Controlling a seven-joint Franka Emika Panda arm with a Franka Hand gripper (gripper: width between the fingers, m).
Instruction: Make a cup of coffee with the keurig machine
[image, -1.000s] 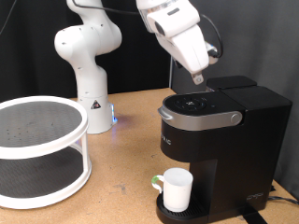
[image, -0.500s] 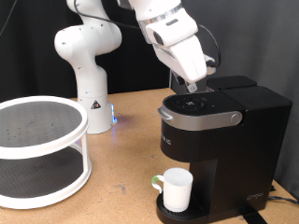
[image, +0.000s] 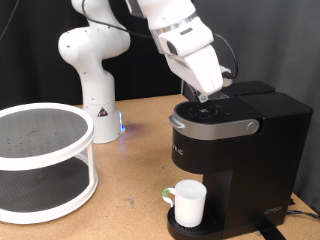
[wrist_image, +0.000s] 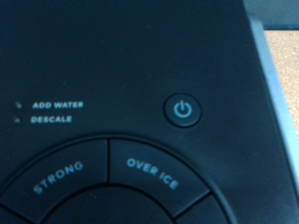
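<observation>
Brown wooden table (image: 140, 180) holds everything, with a dark wall behind it. On it stands the keurig machine (image: 235, 150), big and black, with its lid down. My gripper (image: 205, 98) hangs just above the button panel (image: 215, 112) on the machine's top, at the exterior view's right. I think I am this low so that a fingertip can reach a button. My wrist view is filled with that panel: I see the power button (wrist_image: 185, 109), the words ADD WATER and DESCALE, and the STRONG button (wrist_image: 58, 177) and OVER ICE button (wrist_image: 151, 173). No lights look lit, though it is dim.

The cup (image: 188, 203) is small and white. It sits on the drip tray under the spout, so coffee can fall into it.

A white round shelf rack (image: 45, 160) stands at the exterior view's left.

My fingers are hidden from the wrist view, and from the exterior view I cannot tell whether they are spread or pressed together.
</observation>
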